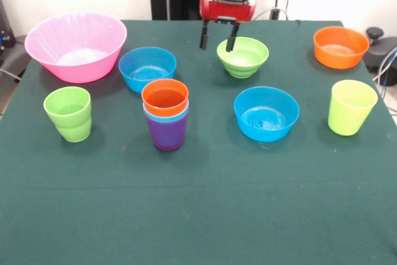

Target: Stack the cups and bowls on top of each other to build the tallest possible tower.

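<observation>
My gripper (217, 37) hangs above the far middle of the green tabletop (198, 215), its jaws parted with nothing between them, one dark finger (203, 35) clear of everything and the other in front of the far-left rim of the ridged green bowl (243, 56); whether it touches that rim I cannot tell. The tower (165, 114) stands toward the middle-left of the cloth: the purple cup (166, 131) upright as base, a light blue cup (162, 113) nested in it with only its rim showing, and the orange cup (165, 97) seated on top. Just behind it sits a blue bowl (147, 67), and to its right, apart, a second blue bowl (267, 113). The large pink bowl (75, 44) fills the far-left corner, with the stepped green cup (68, 113) in front of it. On the right, the orange bowl (340, 46) rests far back and the yellow-green cup (352, 107) stands upright nearer the front.
</observation>
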Controlling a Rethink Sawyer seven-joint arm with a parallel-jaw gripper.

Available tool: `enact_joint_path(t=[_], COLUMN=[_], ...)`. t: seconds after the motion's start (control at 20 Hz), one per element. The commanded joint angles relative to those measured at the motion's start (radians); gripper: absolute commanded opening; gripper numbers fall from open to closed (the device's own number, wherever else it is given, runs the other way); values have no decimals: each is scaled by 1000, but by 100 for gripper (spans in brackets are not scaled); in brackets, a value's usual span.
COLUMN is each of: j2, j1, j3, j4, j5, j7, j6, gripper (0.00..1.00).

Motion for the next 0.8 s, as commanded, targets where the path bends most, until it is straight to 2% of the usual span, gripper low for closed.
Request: enact_joint_path(t=[0.05, 0.35, 0.8], j2=[121, 188, 192], j1=[18, 8, -4], j3=[56, 47, 58], j4=[-6, -17, -20], j5=[20, 6, 33], j7=[184, 179, 162], j6=[-119, -206, -177], gripper=[100, 100, 100])
